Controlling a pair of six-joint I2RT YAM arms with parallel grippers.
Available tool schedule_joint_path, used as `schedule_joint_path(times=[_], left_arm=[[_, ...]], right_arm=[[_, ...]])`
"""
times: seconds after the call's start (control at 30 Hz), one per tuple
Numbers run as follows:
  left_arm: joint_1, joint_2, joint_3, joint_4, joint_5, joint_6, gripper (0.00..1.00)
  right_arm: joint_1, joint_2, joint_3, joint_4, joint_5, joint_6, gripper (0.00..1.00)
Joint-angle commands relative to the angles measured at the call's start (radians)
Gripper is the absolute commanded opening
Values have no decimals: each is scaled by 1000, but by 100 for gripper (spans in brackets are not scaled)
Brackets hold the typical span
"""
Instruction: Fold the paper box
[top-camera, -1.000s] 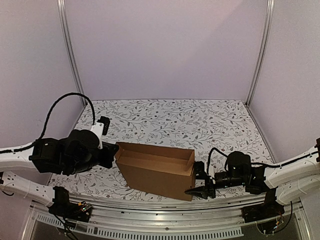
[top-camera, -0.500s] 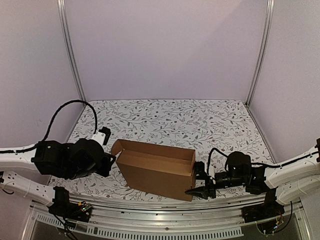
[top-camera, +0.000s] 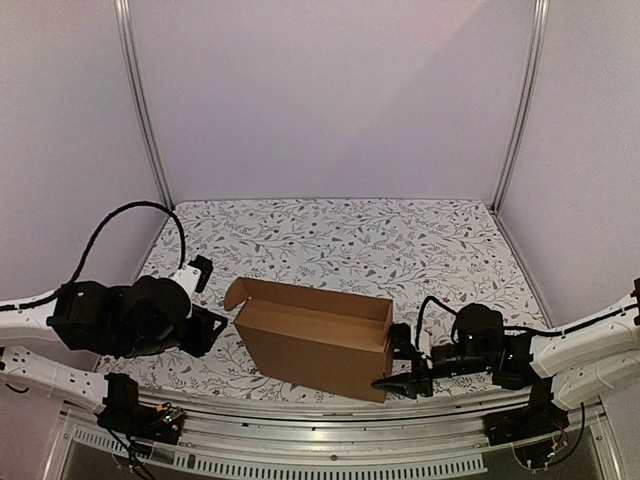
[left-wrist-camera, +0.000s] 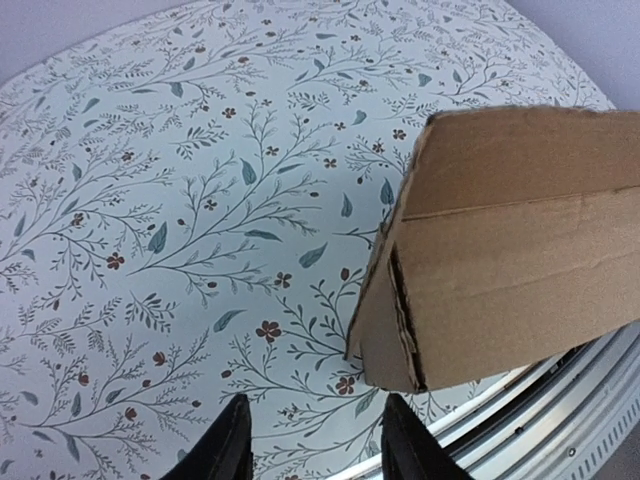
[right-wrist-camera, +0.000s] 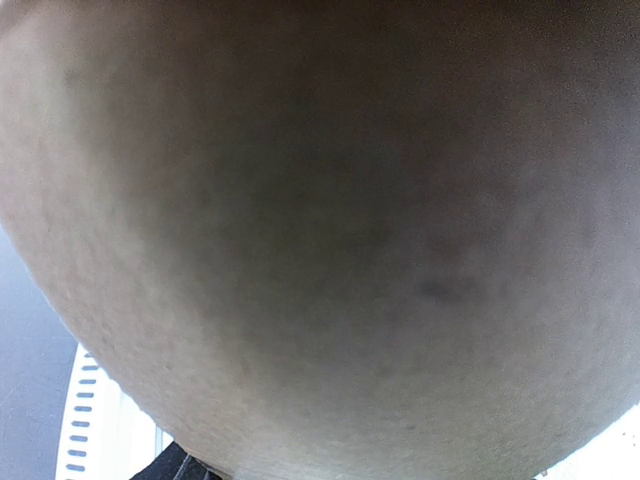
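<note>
The paper box (top-camera: 315, 350) stands as a brown cardboard trough, open at the top, near the table's front edge. Its left end flap (top-camera: 237, 294) leans outward. My left gripper (top-camera: 212, 330) is open a short way left of that end and touches nothing. In the left wrist view the box's left corner (left-wrist-camera: 500, 270) lies ahead and to the right of the gripper (left-wrist-camera: 315, 450). My right gripper (top-camera: 396, 360) is against the box's right end with its fingers spread apart. Cardboard (right-wrist-camera: 320, 200) fills the right wrist view and hides the fingers there.
The flowered table cover (top-camera: 350, 240) stretches behind the box to the pale back wall. A metal rail (top-camera: 330, 440) runs along the near edge, right beside the box's front. Upright frame posts (top-camera: 145, 110) stand at the back corners.
My left gripper has opened, let go of the box's left end and drawn back to the left. The left end flap has swung outward. The right arm has stayed put.
</note>
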Motion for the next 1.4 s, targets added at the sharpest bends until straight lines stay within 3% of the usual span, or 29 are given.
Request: schedule_joint_path(times=[0.0,0.33,0.5,0.9,1.37], left_arm=[[37,2,54,60,72,88,44],[238,13,65,147,306,217,39],[276,38,47,192,421,231,27],[306,28,-7,196,449,207,0],[312,45,26,176,407,166,3]], right_arm=[[8,-12,-18,13,3,5,28],[9,-15,-24,20,4,6,29],[9,-13,-24,20,6,5,29],[10,2,-21,28,3,6,29],[11,2,-28,39,9,12,29]])
